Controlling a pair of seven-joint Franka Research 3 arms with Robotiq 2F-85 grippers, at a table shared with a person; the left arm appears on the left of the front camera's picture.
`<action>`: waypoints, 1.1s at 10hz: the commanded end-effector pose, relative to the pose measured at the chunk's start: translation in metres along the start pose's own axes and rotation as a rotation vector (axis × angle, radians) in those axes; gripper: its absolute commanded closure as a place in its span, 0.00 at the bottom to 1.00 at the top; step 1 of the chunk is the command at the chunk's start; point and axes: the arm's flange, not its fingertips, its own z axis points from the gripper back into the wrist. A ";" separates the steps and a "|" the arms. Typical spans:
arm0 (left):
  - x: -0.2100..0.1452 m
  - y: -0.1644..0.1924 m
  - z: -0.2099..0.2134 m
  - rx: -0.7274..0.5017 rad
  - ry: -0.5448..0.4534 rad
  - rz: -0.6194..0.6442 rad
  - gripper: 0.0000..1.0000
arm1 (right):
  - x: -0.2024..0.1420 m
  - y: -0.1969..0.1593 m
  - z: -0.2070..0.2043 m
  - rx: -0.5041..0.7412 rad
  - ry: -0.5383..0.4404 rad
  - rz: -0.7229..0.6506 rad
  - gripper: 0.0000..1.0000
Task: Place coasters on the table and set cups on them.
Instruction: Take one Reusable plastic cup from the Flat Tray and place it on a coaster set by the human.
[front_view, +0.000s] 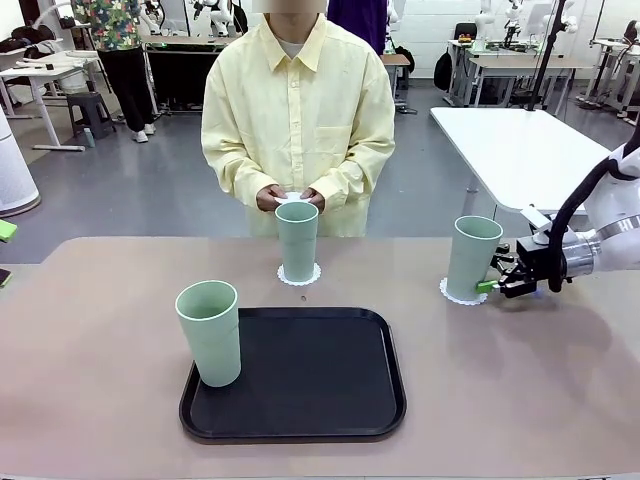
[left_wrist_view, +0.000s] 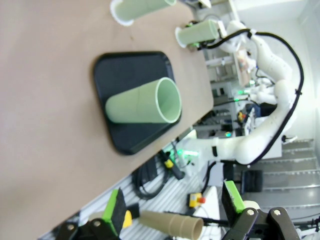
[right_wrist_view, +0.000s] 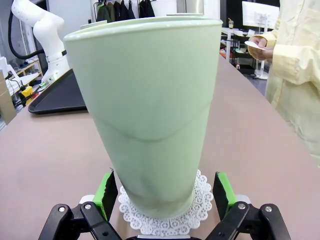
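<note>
Three mint-green cups stand on the tan table (front_view: 90, 300). The far middle cup (front_view: 297, 240) sits on a lacy white coaster (front_view: 299, 276) in front of the person. Another cup (front_view: 471, 258) rests on a second coaster (front_view: 460, 294) at the right. My right gripper (front_view: 497, 280) is open, and its green pads (right_wrist_view: 106, 192) straddle that cup's base (right_wrist_view: 150, 125) with a small gap on each side. The third cup (front_view: 210, 332) stands on the black tray's left edge. The person's hands hold a further white coaster (front_view: 291, 198). My left gripper (left_wrist_view: 175, 210) is open and empty, beyond the table's edge.
The black tray (front_view: 320, 380) lies at the near middle of the table. A white table (front_view: 520, 150) stands behind at the right. The person stands close to the far edge. Bare tabletop stretches to the left and the near right.
</note>
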 end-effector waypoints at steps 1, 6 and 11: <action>0.000 0.001 0.000 -0.020 -0.007 -0.021 0.00 | 0.002 -0.002 0.015 -0.020 0.042 -0.031 0.00; 0.000 0.001 0.000 -0.020 -0.007 -0.021 0.00 | 0.065 0.048 0.060 -0.179 0.392 -0.153 0.00; 0.000 0.001 0.000 -0.020 -0.007 -0.021 0.00 | 0.209 0.105 0.039 -0.676 0.803 -0.497 0.00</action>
